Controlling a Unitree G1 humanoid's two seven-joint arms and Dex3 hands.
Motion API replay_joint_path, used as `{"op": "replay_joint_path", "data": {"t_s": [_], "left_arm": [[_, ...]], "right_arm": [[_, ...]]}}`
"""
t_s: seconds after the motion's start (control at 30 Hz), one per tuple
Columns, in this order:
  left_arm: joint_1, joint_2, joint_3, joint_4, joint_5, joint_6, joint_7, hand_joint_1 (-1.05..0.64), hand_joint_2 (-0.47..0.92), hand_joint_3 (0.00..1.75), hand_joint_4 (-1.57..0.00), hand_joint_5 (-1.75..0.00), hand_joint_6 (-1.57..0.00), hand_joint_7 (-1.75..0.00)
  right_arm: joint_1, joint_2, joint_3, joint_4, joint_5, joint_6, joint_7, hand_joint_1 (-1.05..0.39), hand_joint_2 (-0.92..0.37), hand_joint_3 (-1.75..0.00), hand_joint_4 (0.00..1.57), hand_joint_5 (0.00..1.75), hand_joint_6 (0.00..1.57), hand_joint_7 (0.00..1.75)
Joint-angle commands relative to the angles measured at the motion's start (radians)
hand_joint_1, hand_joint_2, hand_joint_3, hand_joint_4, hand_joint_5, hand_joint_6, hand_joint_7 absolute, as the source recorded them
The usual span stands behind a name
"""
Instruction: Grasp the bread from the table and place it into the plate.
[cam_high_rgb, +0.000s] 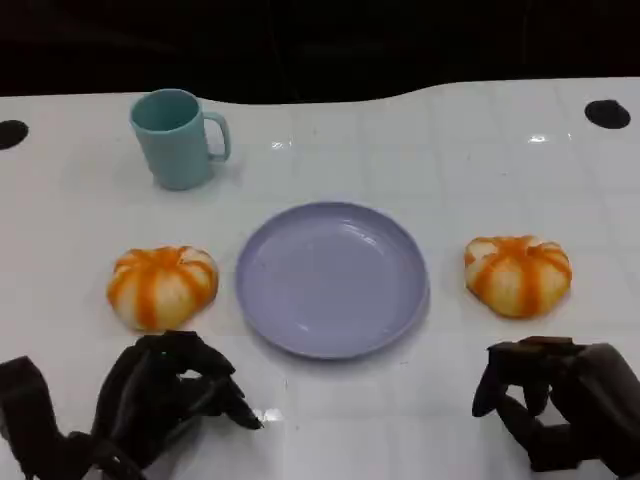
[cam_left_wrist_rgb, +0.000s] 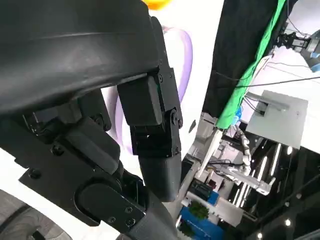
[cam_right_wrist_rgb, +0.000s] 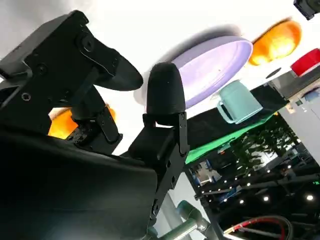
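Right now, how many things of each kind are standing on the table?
Bread: 2, the left bread and the right bread
Plate: 1
Mug: 1
Total: 4

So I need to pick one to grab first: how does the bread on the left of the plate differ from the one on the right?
The left bread lies just beyond the left hand, close to the plate; the right bread lies just beyond the right hand, with a wider gap to the plate. The left bread shows broader pale patches; the right one looks more evenly orange. Both are round, orange-striped buns resting on the table, untouched.
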Motion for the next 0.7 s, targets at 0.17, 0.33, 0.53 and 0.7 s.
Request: {"op": "replay_joint_path", "data": {"t_s": [0.17, 0.33, 0.53, 0.7], "left_arm": [[-0.01, 0.019, 0.008, 0.013, 0.001, -0.011, -0.007, -1.05, 0.61, 0.0, -1.57, -0.59, -1.57, -0.36], [-0.011, 0.019, 0.008, 0.015, 0.001, -0.012, -0.009, -1.05, 0.6, 0.0, -1.57, -0.59, -1.57, -0.37], [-0.011, 0.018, 0.007, 0.014, 0.004, -0.01, -0.001, -1.05, 0.6, 0.0, -1.57, -0.6, -1.57, -0.37], [-0.015, 0.016, 0.007, 0.017, 0.005, -0.009, 0.001, -1.05, 0.6, 0.0, -1.57, -0.6, -1.57, -0.38]], "right_arm": [[-0.014, -0.012, -0.017, -0.004, 0.002, -0.026, -0.03, -0.1, -0.39, -1.22, 0.82, 1.73, 0.82, 1.17], [-0.007, -0.02, -0.043, -0.059, 0.021, -0.015, -0.019, -0.17, -0.52, -0.88, 0.73, 1.34, 0.77, 0.81], [0.007, -0.031, -0.077, -0.132, 0.062, 0.025, 0.048, -0.27, -0.74, -0.41, 0.51, 1.23, 0.64, 0.57], [0.016, -0.038, -0.104, -0.185, 0.063, 0.093, 0.1, -0.31, -0.87, -0.09, 0.47, 0.86, 0.64, 0.3]]}}
